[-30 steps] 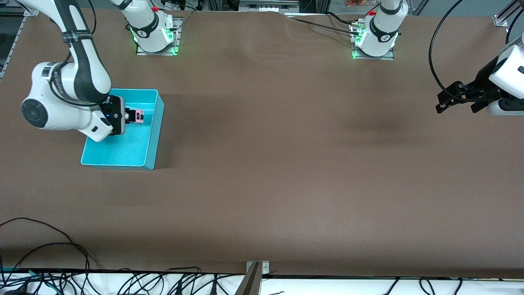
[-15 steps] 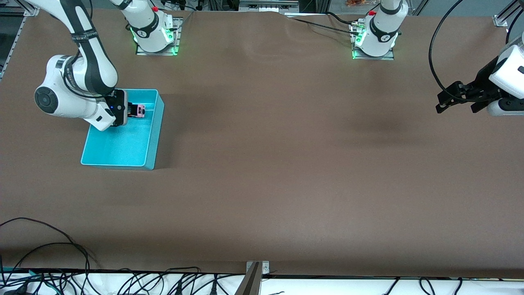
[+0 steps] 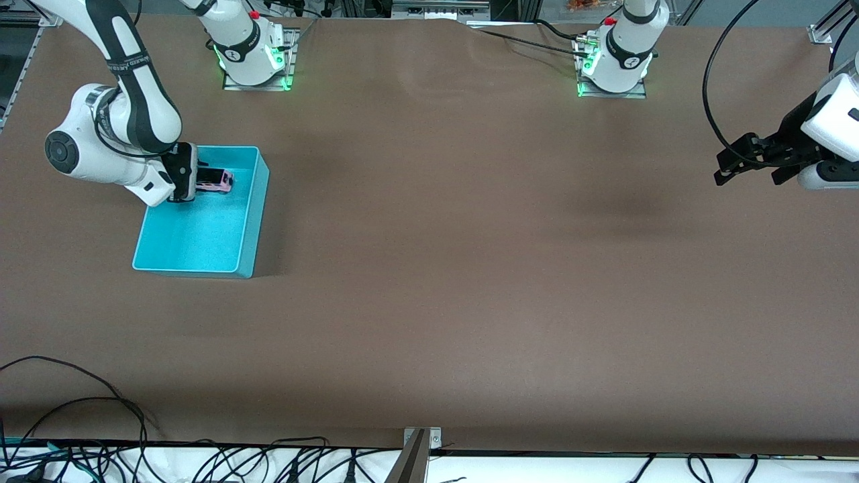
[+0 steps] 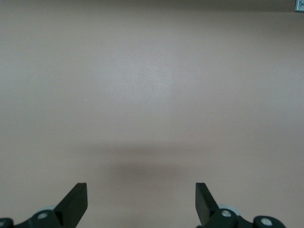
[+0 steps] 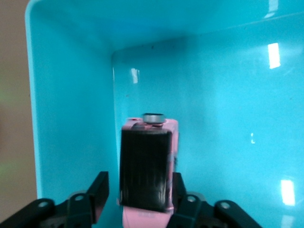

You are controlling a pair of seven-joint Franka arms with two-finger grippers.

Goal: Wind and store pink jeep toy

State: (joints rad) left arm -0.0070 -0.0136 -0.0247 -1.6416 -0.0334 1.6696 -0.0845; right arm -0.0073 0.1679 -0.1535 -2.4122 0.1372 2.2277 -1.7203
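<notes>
The pink jeep toy [image 3: 219, 180], light pink with a black roof, lies in the turquoise bin [image 3: 201, 235], in the bin's corner farthest from the front camera. My right gripper [image 3: 200, 180] is low in the bin. Its fingers stand on either side of the jeep [image 5: 145, 166] and are open, with a gap showing at one finger [image 5: 97, 190]. The bin's wall [image 5: 71, 95] rises close beside it. My left gripper [image 3: 748, 176] waits open and empty above the table at the left arm's end; its fingers [image 4: 76, 199] show only bare table.
The brown table [image 3: 470, 268] stretches from the bin to the left arm. Cables [image 3: 100, 402] lie along the table edge nearest the front camera.
My right gripper carried the jeep toward the bin's end farthest from the front camera and lowered it. Its fingers have opened. The left arm has not moved.
</notes>
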